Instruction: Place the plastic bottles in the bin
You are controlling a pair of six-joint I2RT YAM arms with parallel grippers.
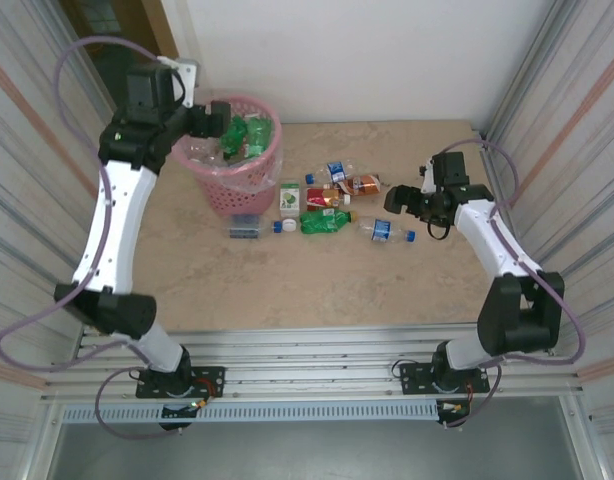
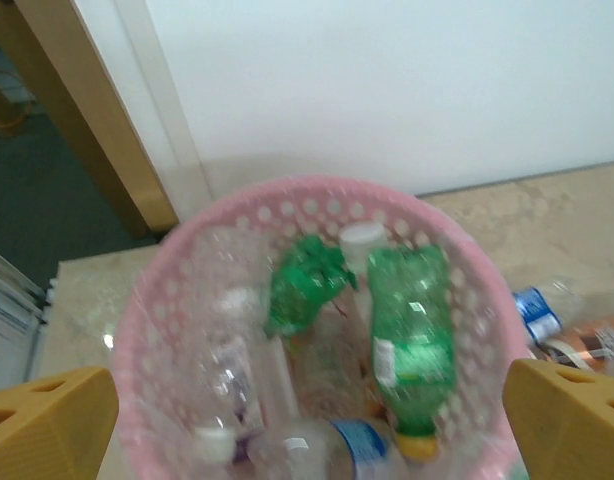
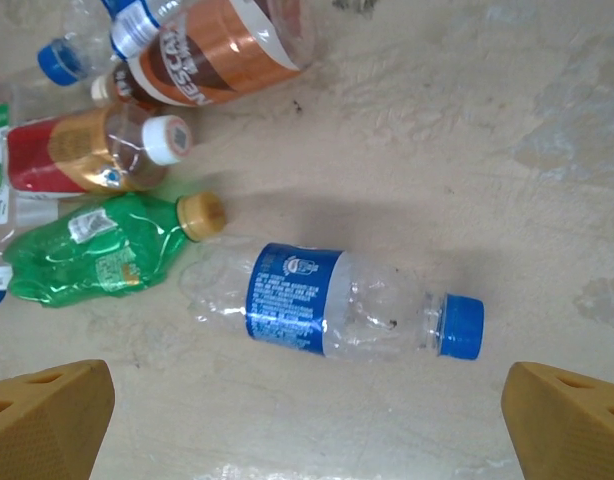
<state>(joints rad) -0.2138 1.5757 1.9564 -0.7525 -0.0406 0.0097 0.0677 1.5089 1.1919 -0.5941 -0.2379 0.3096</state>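
Several plastic bottles (image 1: 325, 222) lie scattered on the beige table (image 1: 287, 290) in the top view, just right of the pink lattice bin (image 1: 237, 190), which stands at the far left with green and clear bottles inside. The left gripper (image 1: 219, 118) hangs over the bin's mouth, and the right gripper (image 1: 395, 200) sits low beside the rightmost loose bottle. From the left wrist I look straight down into the bin. A green bottle with a yellow cap (image 2: 412, 340) rests toward its right wall, a crumpled green bottle (image 2: 305, 285) lies beside it, and clear ones lie below. The yellow fingers (image 2: 47, 425) are spread to both edges with nothing between them. From the right wrist, a clear bottle with a blue label and blue cap (image 3: 337, 300) lies on its side just ahead of that claw's wide-apart, empty fingertips (image 3: 562, 420). A flattened green bottle (image 3: 97, 255), a red-labelled bottle (image 3: 82, 160) and an orange-brown bottle (image 3: 212, 50) lie further left.
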